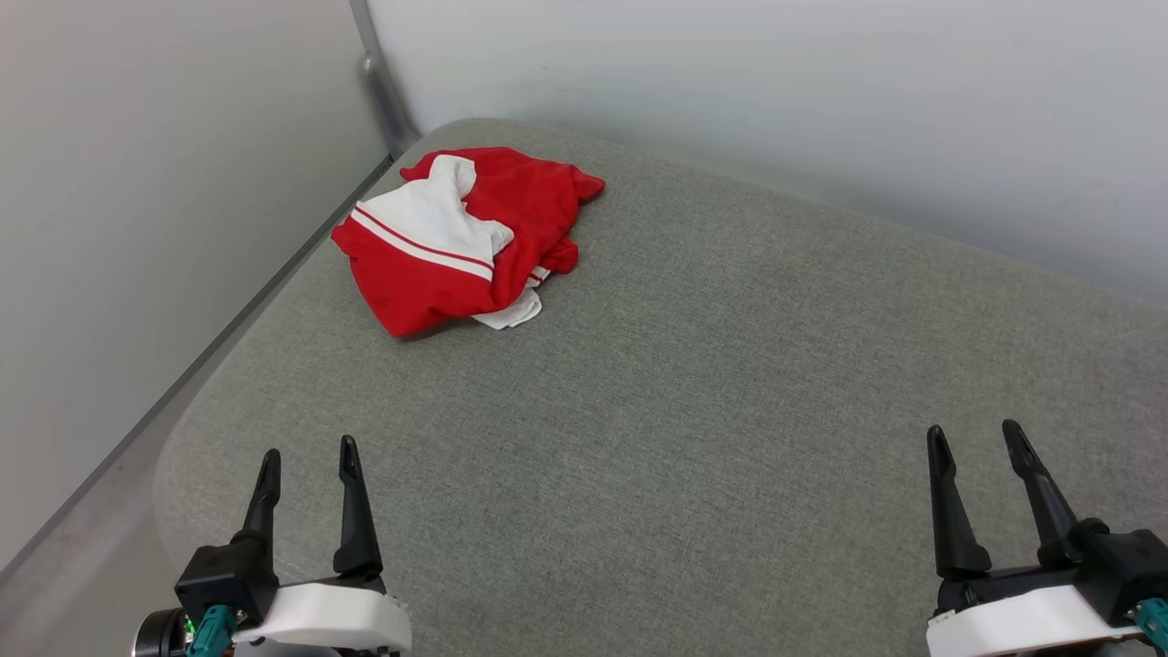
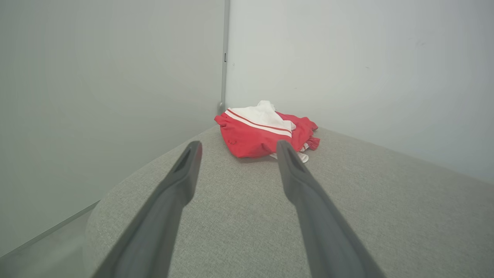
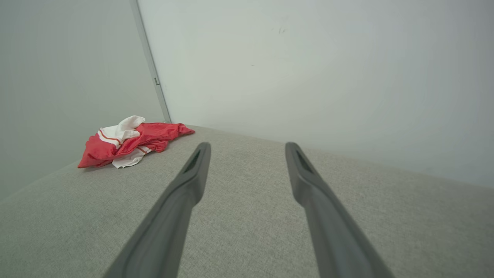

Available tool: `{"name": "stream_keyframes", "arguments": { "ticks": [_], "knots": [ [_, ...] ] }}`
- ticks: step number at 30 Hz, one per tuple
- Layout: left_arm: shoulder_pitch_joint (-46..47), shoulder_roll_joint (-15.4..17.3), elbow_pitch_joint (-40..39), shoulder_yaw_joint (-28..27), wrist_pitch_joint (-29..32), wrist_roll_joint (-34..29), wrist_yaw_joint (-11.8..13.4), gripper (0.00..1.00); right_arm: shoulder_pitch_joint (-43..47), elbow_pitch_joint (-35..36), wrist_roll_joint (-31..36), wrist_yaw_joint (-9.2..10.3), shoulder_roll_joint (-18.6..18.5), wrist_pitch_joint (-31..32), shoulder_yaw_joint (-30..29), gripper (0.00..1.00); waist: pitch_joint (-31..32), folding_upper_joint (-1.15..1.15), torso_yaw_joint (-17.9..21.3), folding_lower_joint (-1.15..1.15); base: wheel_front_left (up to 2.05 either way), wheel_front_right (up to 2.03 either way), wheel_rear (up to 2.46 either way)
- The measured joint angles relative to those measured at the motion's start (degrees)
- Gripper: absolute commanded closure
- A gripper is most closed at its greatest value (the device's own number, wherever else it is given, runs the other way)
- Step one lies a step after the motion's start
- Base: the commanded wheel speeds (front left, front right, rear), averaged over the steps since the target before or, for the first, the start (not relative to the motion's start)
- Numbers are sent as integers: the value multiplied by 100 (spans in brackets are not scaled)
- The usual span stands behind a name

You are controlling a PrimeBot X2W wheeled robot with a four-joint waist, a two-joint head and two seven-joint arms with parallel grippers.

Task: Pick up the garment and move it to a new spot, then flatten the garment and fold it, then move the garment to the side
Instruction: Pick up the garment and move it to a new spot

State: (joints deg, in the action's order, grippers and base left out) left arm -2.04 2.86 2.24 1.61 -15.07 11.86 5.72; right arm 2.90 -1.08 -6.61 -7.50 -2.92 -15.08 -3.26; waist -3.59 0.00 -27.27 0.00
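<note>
Head view: garment (image 1: 438, 274), red and white, lies crumpled at the far left corner of the grey surface (image 1: 684, 411). The left pincer (image 1: 308, 447) and right pincer (image 1: 973, 426) sit at the near edge, both spread wide, holding nothing, well apart from it. Left wrist view: garment (image 2: 251, 135) straight ahead beyond the fingers. Right wrist view: garment (image 3: 115, 148) off to the left. Step in hand, by my reckoning: the pick-up, not yet begun. The next move calls for a long forward reach, and the left pincer is better placed.

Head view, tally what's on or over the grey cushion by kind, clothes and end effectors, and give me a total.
Garments: 1, the crumpled red and white garment, near the far left corner.
End effectors: 2, the left end effector and the right end effector, both open and empty.
Total: 3
</note>
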Motion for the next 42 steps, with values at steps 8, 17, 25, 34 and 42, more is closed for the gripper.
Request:
{"name": "stream_keyframes", "arguments": {
  "ticks": [8, 17, 25, 34, 42],
  "knots": [
    [207, -1, 118, -163, 0, 47, -77, 0, -9, 20, 105, 0, 0, 0, 0, 0, -87, 0, 37, 0, 0, 0, 0],
    [1704, 1, 219, -975, -1, -268, -533, 0, -251, 212, 435, 0, 0, 0, -115, 0, -591, 0, 196, 0, 0, 0, 0],
    [3550, 80, 646, -1629, -1, -211, -1089, 0, -625, 495, 920, 0, 1, 0, -221, 0, -1503, 0, 360, 1, 0, 0, 0],
    [4914, 790, 1668, -1468, -1, -77, -1290, 0, -942, 828, 1150, 0, 2, 0, -509, 0, -2324, 0, 528, 2, 0, 0, 0],
    [5789, 1785, 2820, -327, 979, 1133, -1312, 0, -1162, 1102, 1273, 0, 3, 0, -594, 0, -2822, 0, 679, 1, 0, 0, 0]
  ]
}}
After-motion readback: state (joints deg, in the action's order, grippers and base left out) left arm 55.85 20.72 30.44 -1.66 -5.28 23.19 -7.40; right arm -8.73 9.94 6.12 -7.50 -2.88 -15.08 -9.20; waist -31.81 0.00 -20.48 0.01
